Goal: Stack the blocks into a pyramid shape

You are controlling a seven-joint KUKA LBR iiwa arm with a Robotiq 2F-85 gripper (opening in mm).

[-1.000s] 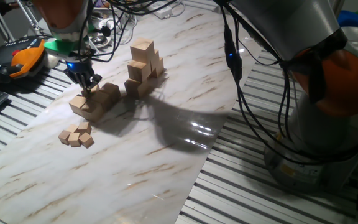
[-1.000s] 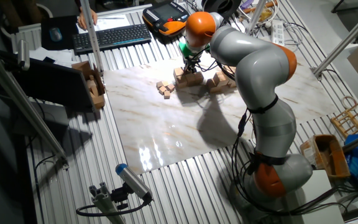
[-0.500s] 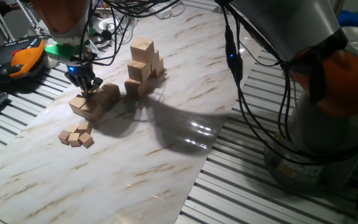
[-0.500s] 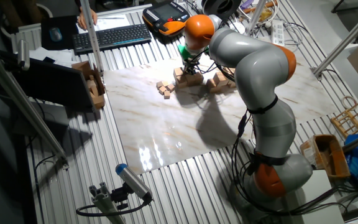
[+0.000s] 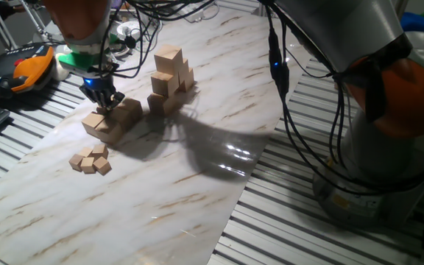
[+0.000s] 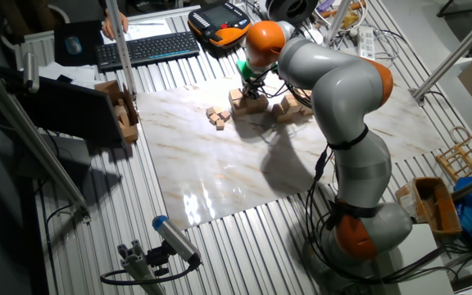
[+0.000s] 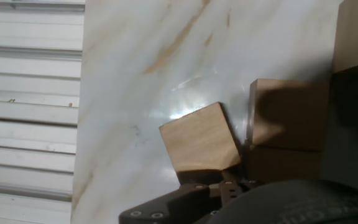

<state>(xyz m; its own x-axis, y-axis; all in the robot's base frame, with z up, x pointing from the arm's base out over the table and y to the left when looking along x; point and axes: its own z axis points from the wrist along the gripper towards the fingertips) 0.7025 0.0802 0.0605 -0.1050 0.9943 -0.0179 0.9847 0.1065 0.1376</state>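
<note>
Several pale wooden blocks form a stepped stack (image 5: 169, 77) near the middle of the marble board, also seen as the stack (image 6: 293, 105). A loose cluster of blocks (image 5: 112, 118) lies to its left, shown too as the cluster (image 6: 248, 102). My gripper (image 5: 104, 101) hangs just above that cluster, and its fingers point down at it. In the hand view a tilted block (image 7: 199, 144) lies on the board right ahead of the dark fingers (image 7: 191, 196), with two more blocks (image 7: 288, 115) beside it. I see nothing held, and the finger gap is not clear.
A heap of much smaller cubes (image 5: 90, 160) lies near the board's left edge. An orange pendant (image 5: 28, 68) and a keyboard (image 6: 146, 47) sit beyond the board. Cables (image 5: 300, 118) hang from the arm over the slatted table (image 5: 285, 221).
The gripper has stayed about where it was. The blocks have not moved.
</note>
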